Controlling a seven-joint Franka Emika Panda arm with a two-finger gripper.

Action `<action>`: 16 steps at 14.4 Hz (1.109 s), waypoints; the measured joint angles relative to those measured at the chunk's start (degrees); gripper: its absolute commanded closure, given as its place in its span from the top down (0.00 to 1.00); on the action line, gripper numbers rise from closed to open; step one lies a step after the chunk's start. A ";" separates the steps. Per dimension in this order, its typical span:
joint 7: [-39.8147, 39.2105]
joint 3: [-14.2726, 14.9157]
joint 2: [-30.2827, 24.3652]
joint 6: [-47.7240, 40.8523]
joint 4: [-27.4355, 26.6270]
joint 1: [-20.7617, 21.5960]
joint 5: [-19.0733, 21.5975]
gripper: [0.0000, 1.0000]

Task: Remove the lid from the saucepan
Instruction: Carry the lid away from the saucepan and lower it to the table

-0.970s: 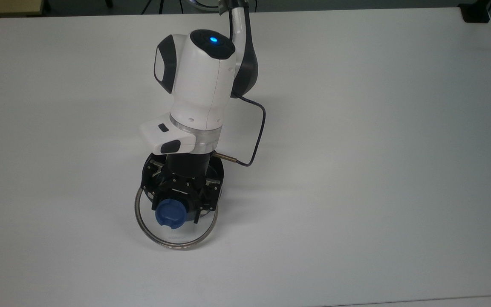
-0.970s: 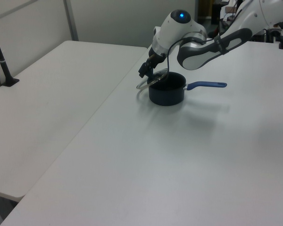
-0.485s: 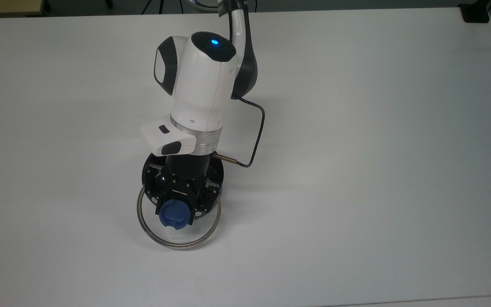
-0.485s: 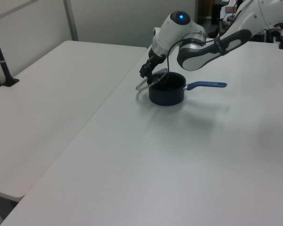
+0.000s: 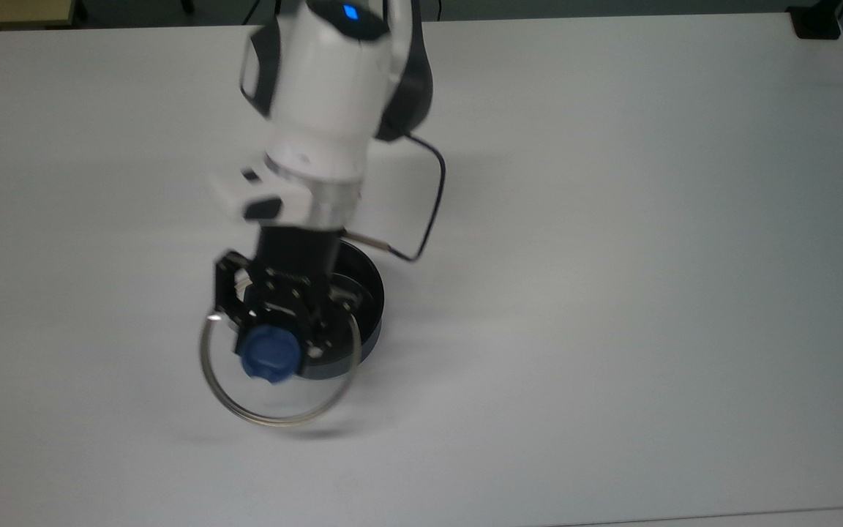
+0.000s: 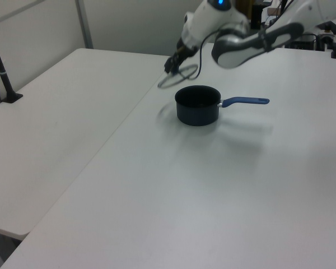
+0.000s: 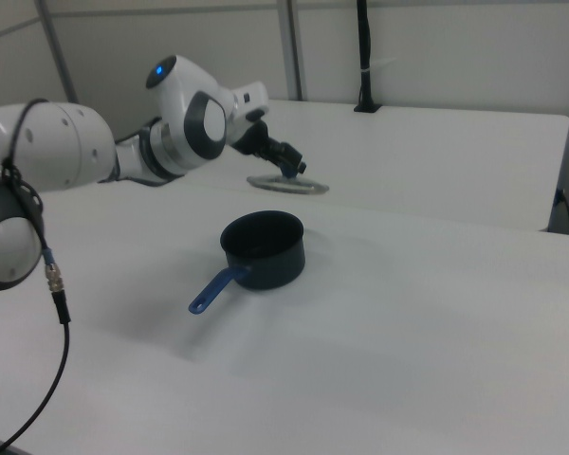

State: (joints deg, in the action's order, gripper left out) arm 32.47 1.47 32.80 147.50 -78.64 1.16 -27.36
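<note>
We find no lettering, brand, number or sign that can be read. The glass of the lid (image 5: 275, 380) is too blurred for us to make out any print, and the saucepan (image 6: 197, 105), its blue handle (image 6: 245, 101) and the white bench (image 5: 612, 293) carry no marks we can read.
</note>
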 measured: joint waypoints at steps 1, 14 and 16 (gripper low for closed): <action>-0.72 -0.32 -1.97 -1.54 -0.95 -0.72 0.09 0.27; -63.92 -6.28 -38.85 -13.29 -43.19 -31.01 30.71 0.29; -65.96 -6.37 -38.46 -9.57 -47.38 -31.29 30.86 0.29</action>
State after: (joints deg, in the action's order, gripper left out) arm -33.49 -4.90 -5.65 137.93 -126.03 -30.13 3.49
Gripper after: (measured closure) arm 0.344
